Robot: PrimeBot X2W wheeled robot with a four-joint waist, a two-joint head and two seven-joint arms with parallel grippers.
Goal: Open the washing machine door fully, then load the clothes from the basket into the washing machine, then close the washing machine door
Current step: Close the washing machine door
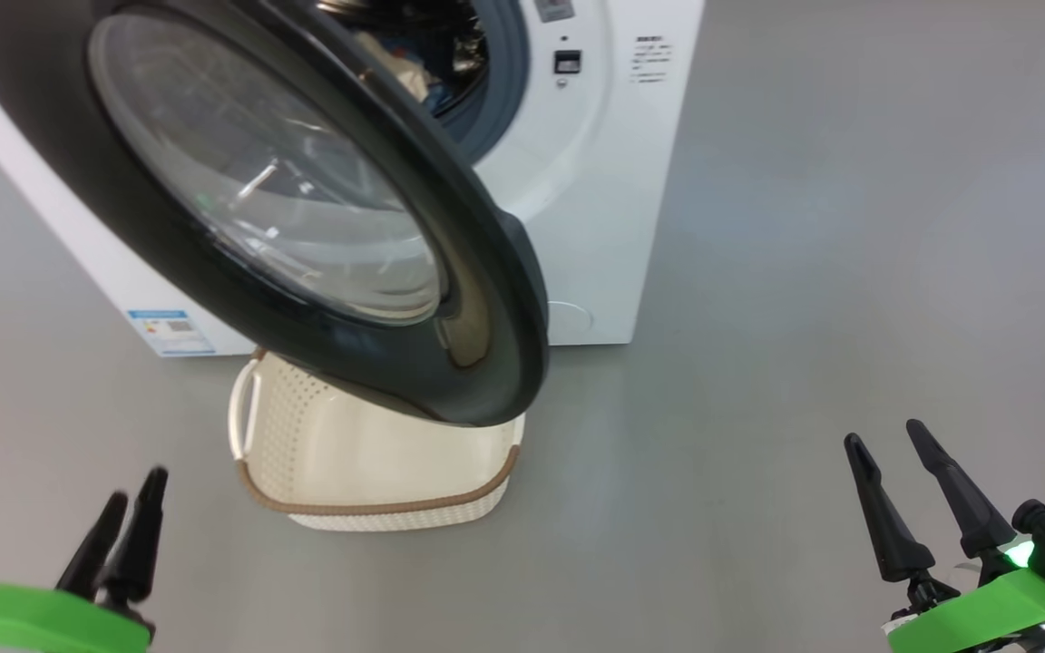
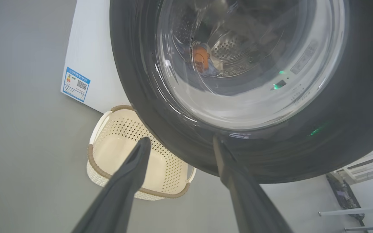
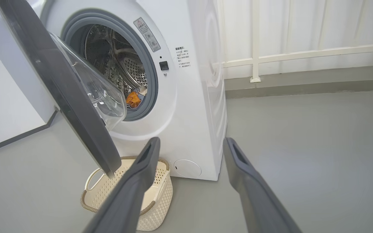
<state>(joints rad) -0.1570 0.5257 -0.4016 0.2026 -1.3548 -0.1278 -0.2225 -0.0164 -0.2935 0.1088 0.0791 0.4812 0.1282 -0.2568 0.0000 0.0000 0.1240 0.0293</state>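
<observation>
The washing machine door hangs ajar above the basket. Clothes lie in the drum. The left gripper and right gripper hover, jaws released.

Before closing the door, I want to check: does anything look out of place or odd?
Nothing spilled or damaged. The clothes lie low in the drum near the grey seal; the basket stands upright under the door.

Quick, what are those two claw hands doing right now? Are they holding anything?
Left gripper: open, holding nothing.
Right gripper: open, holding nothing.
</observation>
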